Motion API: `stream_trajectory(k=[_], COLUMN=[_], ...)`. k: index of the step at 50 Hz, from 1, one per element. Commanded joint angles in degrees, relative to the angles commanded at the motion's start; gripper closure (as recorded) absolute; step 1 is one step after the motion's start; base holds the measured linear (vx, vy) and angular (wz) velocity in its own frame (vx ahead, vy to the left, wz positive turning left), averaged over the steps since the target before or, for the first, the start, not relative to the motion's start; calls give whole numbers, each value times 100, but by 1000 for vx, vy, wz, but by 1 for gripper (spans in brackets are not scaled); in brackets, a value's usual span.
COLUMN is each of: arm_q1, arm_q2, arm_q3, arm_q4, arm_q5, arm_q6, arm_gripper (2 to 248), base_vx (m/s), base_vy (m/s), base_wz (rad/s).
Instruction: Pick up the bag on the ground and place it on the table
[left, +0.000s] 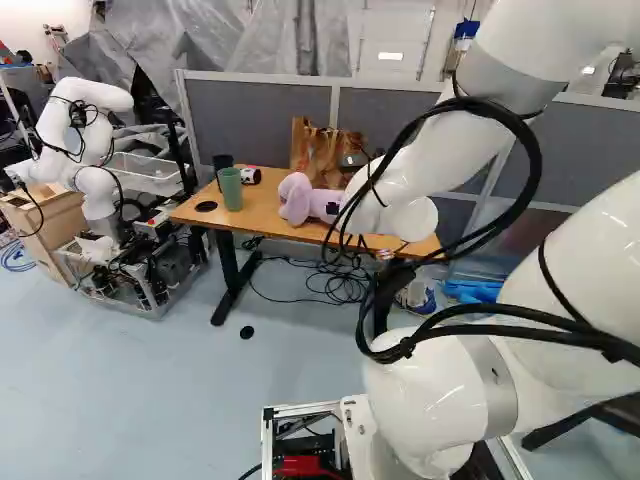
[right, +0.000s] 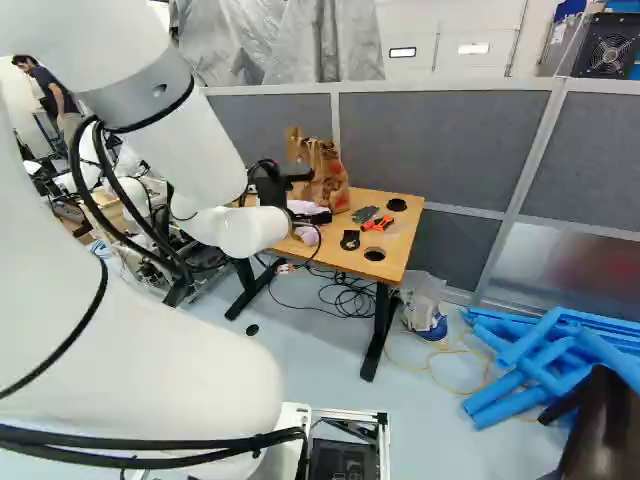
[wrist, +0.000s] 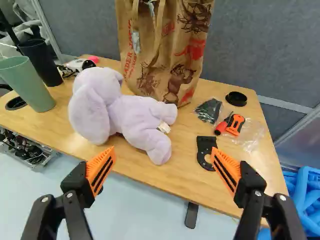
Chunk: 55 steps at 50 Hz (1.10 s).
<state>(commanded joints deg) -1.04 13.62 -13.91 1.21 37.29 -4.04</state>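
At far L of the left base view we've got another robot (left: 95, 120), w/ a cart (left: 150, 290) under it on the pale blue-grey floor (left: 120, 390). Next along is the wooden counter (wrist: 175, 182), dark legs, grey partition (right: 440, 140) behind; silver sheeting (left: 275, 40) hangs past that.

On the counter, L to R in the base views: black cup (wrist: 41, 62) & green cup (wrist: 27, 82) close together, lilac plush elephant (wrist: 120, 110) on its side, & the printed brown paper bag (wrist: 160, 50) upright behind it, nr the back edge, handles up. Then a small dark packet (wrist: 209, 110), orange-red tool (wrist: 235, 124), black ring bracket (wrist: 205, 152) & round black cap (wrist: 236, 98).

Our gripper (right: 273, 186) is out by the counter's front, fingers (wrist: 101, 170) wide apart, nothing btwn the pads.

R of the counter's R leg, a clear plastic bag (right: 422, 292) sits on the floor w/ smth blue at its base; thin yellow cable (right: 430, 368) loops nearby. Far R we see blue foam tubes (right: 530, 375) in a heap.
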Motion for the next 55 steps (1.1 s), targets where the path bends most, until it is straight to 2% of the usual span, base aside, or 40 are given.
stream_trajectory(k=[27, 55], arm_q1=[71, 103], arm_q2=[161, 235], arm_q3=[603, 878], arm_q4=[-82, -120], arm_q5=[860, 1253], arm_q6=[273, 398], arm_gripper=[3, 3], base_vx=[0, 0], base_vy=[0, 0], base_wz=[0, 0])
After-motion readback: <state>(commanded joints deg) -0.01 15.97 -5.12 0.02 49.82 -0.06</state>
